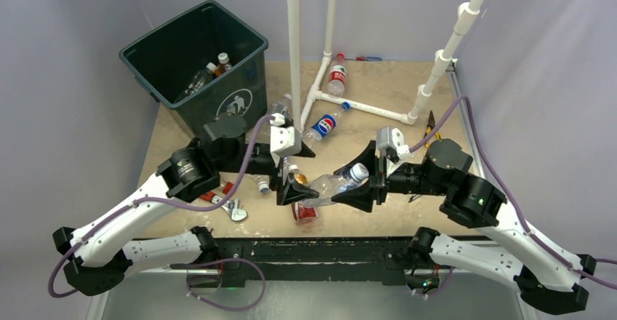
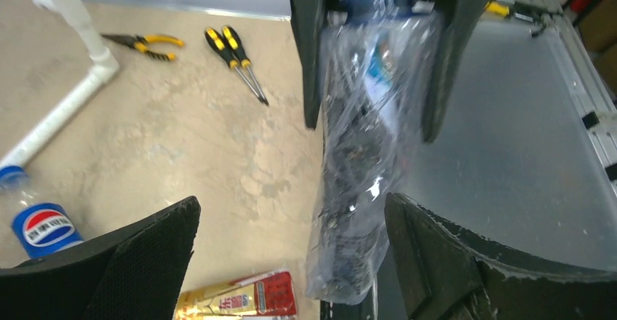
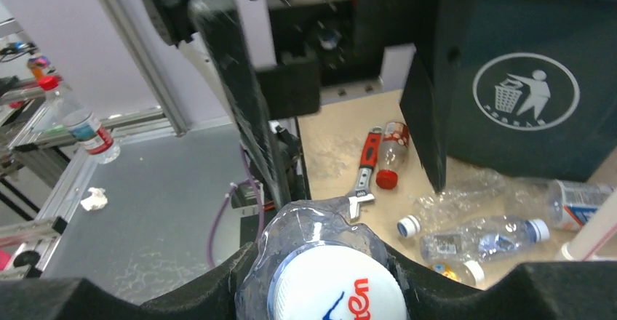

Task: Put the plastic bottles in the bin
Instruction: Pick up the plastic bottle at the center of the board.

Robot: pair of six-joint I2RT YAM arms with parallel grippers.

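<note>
My right gripper [image 1: 358,188] is shut on the neck end of a crumpled clear plastic bottle [image 1: 331,186], its white cap [image 3: 338,289] close to the right wrist camera. The bottle hangs level above the table's front. My left gripper [image 1: 295,190] is open, and the bottle's base [image 2: 353,262] sits between its fingers [image 2: 444,262], nearer the right one. The dark green bin [image 1: 196,62] stands at the back left with bottles [image 1: 211,73] inside. More bottles lie loose: a Pepsi one [image 1: 324,125], a red-labelled one [image 1: 336,77], and one with a red and gold label [image 2: 240,298].
A white pipe frame [image 1: 320,91] rises from the middle back. A red-handled wrench [image 1: 231,209] lies near the front left. Yellow-handled pliers [image 2: 145,44] and two screwdrivers [image 2: 236,58] lie at the right. Several clear bottles [image 3: 473,225] lie beside the bin's logo side [image 3: 525,91].
</note>
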